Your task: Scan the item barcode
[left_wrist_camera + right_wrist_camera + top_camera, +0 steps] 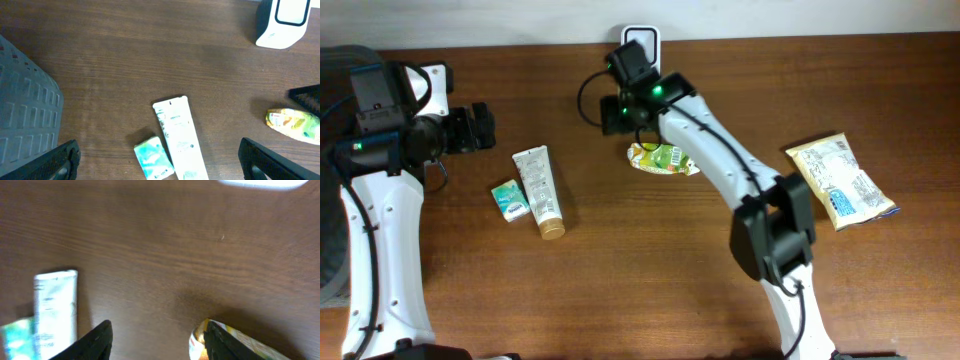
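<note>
The white barcode scanner [640, 40] stands at the table's back edge and shows in the left wrist view too, scanner [282, 22]. A yellow-green pouch [665, 157] lies flat on the table in front of it. My right gripper [620, 112] hovers just left of the pouch, open, with bare wood between its fingers [97, 340]. The pouch [240, 342] peeks out from behind the right-hand finger. Far to the left, my left gripper [480, 128] is wide open and holds nothing. Below it lie a white tube [177, 135] and a small teal packet [152, 157].
A white packet with a blue label lies at the right of the table. The white tube [538, 190] and teal packet [509, 200] sit left of centre. A grey ribbed bin [25, 115] is at the far left edge.
</note>
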### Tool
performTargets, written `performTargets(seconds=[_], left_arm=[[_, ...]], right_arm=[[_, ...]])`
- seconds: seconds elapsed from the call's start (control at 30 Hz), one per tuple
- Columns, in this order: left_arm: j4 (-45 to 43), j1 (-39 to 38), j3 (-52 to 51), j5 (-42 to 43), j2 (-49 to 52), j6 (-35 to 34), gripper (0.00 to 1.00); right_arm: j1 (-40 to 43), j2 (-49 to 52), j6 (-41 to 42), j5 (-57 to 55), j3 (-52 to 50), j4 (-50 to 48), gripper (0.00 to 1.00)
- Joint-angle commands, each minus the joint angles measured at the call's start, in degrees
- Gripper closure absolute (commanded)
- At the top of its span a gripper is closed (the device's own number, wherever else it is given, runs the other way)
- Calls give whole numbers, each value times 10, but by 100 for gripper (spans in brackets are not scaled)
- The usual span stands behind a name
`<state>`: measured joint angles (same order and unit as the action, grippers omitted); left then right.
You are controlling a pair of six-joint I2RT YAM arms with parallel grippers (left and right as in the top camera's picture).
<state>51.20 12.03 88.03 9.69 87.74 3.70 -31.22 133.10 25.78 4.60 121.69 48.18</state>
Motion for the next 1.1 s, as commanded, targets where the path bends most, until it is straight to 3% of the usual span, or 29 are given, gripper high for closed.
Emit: performTargets(seconds=[0.0,0.07,0.13,0.3,0.4,0.57,0.63,0.73,0.77,0.87,1.07], left_arm=[[1,1,4,6,-5,11,1],[1,1,4,6,-5,11,1],[1,1,4,6,-5,11,1],[1,1,4,6,-5,11,1],[1,1,4,6,-5,11,1],[1,1,4,6,-5,11,1],[1,1,4,6,-5,11,1],[1,1,4,6,-5,11,1],[1,1,4,6,-5,11,1],[1,1,4,6,-5,11,1],[1,1,4,6,-5,11,1]], right_arm=[[5,52,29,-59,-13,0,42],[5,57,12,-59,-13,-1,42],[2,60,-40,10,-13,3,42],[-19,59,-141,165,-11,134,44],[-11,41,-199,168,-5,244,44],[45,-42,-199,87,61,366,37],[70,-102,-153,81,68,372,36],[105,-138,10,36,67,412,33],[111,-138,26,40,61,416,28],[103,-137,84,41,2,402,2],[61,-137,217,121,-206,223,0]])
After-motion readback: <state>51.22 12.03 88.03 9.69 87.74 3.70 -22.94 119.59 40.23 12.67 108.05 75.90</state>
